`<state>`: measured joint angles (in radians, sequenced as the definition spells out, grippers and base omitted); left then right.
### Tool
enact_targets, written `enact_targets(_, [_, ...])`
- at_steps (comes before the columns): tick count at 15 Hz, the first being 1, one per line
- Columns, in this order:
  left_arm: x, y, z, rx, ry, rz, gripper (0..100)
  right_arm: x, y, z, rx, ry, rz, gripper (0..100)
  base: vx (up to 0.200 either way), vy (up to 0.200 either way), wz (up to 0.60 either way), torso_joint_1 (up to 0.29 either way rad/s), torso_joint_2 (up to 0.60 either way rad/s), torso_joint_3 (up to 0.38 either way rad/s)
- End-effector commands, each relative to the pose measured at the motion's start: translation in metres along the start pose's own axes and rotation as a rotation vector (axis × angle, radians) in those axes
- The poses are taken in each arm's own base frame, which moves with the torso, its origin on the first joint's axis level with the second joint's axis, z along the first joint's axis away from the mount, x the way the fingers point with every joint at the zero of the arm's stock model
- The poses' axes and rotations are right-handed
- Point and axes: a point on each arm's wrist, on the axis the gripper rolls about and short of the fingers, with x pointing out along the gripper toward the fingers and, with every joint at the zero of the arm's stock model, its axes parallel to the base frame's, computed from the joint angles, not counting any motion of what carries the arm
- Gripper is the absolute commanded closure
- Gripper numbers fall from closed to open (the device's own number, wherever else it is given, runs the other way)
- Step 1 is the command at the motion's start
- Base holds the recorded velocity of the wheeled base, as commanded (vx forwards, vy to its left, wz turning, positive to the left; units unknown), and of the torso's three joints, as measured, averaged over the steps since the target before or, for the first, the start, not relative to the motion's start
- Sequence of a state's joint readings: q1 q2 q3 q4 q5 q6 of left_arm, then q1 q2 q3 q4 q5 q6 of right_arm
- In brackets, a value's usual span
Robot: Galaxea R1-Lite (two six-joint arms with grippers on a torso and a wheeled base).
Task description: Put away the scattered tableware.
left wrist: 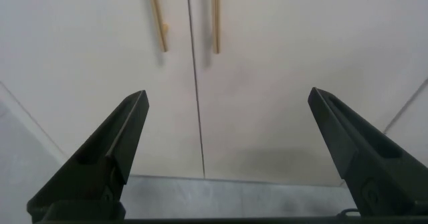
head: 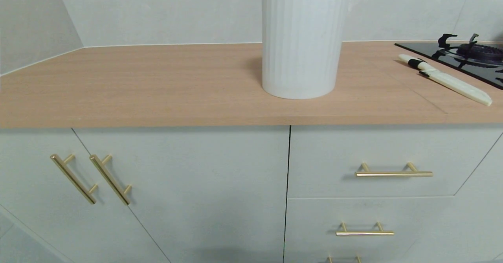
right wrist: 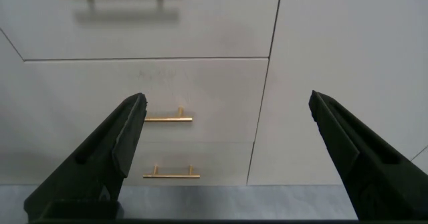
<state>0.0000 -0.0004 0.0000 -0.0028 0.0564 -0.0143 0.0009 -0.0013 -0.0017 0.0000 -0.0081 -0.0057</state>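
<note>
A tall white ribbed container (head: 301,39) blocks the middle of the countertop (head: 137,86); bare wood stretches to its left. To its right, a knife (head: 444,80) lies beside the gas hob (head: 477,52).

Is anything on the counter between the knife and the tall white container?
Nothing visible: only bare countertop lies between the knife and the white container. The left gripper and right gripper, both open, face the cabinet fronts below.

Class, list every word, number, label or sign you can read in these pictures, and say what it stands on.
None: no text can be read anywhere. The white ribbed container, the knife, the hob, the wooden countertop and the cabinet fronts all show plain surfaces, with no print.
</note>
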Motion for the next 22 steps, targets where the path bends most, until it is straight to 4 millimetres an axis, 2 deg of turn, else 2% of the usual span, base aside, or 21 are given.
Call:
enact_targets(1, [0.0000,0.0000,0.0000,-0.001,0.000,0.000,0,0.0001,0.0000,0.0000,0.000,0.001,0.001,0,0.000,0.000,0.00,0.000,0.00,0.000])
enact_targets(9, [0.0000,0.0000,0.0000,-0.001,0.000,0.000,0,0.0001,0.0000,0.0000,0.000,0.001,0.001,0,0.200,0.000,0.00,0.002,0.00,0.003])
enact_targets(17, [0.0000,0.0000,0.0000,-0.001,0.000,0.000,0,0.0001,0.0000,0.0000,0.003,0.001,0.000,0,0.000,0.000,0.00,0.000,0.00,0.000])
enact_targets(22, [0.0000,0.0000,0.0000,-0.001,0.000,0.000,0,0.0001,0.0000,0.0000,0.003,0.001,0.000,0,0.000,0.000,0.00,0.032,-0.28,-0.306])
